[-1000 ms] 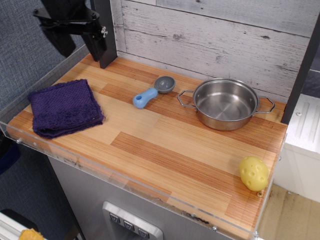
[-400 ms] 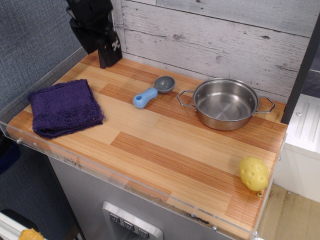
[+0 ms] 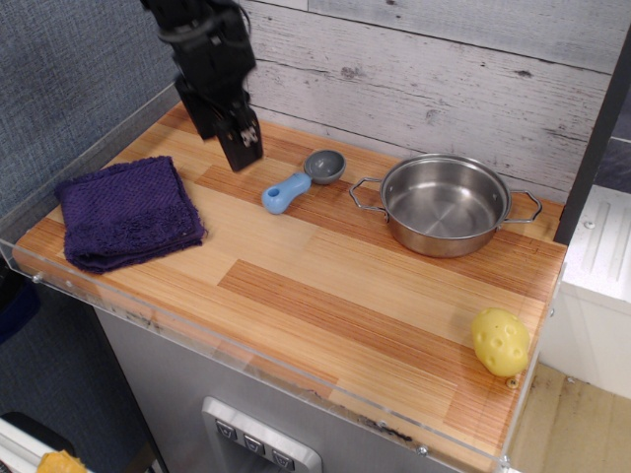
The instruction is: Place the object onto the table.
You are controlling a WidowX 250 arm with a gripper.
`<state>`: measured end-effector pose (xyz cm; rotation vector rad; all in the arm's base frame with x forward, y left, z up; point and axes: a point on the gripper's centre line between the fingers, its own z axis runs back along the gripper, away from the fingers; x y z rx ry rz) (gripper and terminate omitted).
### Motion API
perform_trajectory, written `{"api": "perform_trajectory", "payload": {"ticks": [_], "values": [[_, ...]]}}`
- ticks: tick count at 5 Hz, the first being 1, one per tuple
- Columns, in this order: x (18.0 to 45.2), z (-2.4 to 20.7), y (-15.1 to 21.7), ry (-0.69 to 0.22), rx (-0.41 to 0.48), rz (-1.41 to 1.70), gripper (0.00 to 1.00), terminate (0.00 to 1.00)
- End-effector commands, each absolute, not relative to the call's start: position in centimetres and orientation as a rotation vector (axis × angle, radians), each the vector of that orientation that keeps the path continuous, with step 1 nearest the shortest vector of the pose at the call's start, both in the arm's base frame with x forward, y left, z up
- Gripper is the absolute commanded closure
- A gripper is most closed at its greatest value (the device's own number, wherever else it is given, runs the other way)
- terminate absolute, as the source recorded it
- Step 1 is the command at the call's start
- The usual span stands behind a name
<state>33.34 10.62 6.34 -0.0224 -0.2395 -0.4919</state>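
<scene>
This looks like a mock kitchen set up as a test bench, not a lived-in home. Below my gripper [image 3: 240, 148] runs a small wooden table [image 3: 325, 296] of plank-patterned laminate, edged with a clear acrylic rim. Behind me the wall [image 3: 444, 69] is whitewashed, weathered boards, and to my left hangs grey-blue fabric panelling [image 3: 59, 79]. Kitchen props sit about me: a steel pot [image 3: 446, 204] well to my right, a measuring scoop [image 3: 301, 180] just beside me, a folded purple cloth [image 3: 128, 212] to my near left, and a yellow dimpled ball [image 3: 500, 341] far off at the front right corner. Beneath the counter front is a grey appliance-like face with a button panel [image 3: 258, 443].
</scene>
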Motion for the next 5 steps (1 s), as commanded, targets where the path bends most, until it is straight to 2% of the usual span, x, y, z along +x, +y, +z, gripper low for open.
{"api": "perform_trajectory", "payload": {"ticks": [1, 3, 4, 5], "values": [[35.2, 4.7, 8.4, -0.248, -0.053, -0.53, 0.0, 0.0], [36.3, 3.3, 7.4, -0.222, -0.051, -0.551, 0.0, 0.0], [36.3, 2.8, 7.4, -0.216, -0.056, -0.551, 1.0, 0.0], [36.1, 2.7, 7.4, -0.209, -0.047, -0.551, 1.0, 0.0]]}}
